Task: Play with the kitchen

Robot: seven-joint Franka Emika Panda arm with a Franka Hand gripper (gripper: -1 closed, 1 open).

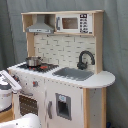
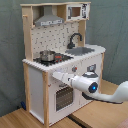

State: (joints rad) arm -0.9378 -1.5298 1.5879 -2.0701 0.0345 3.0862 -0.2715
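The kitchen (image 1: 75,95) (image 2: 37,80) is a white and light-wood toy unit, seen in both exterior views. A small steel pot (image 1: 33,61) (image 2: 47,54) stands on the hob, with a black faucet (image 1: 85,59) (image 2: 75,39) behind the sink (image 1: 74,74) (image 2: 82,50). The grey hood (image 2: 49,21) and microwave (image 1: 72,23) sit up top. In the second exterior view my white arm reaches in from the lower right. Its gripper (image 2: 54,75) is at the front panel, just above the windowed oven door (image 2: 62,97). In the first exterior view part of the arm (image 1: 9,84) shows at the left edge.
The kitchen stands on a wooden floor (image 2: 20,119) in front of a grey curtain (image 1: 117,50). A white rounded arm part (image 1: 25,122) fills the bottom left of the first exterior view. The arm's elbow joint with a blue ring (image 2: 93,87) hangs in front of the cabinet door.
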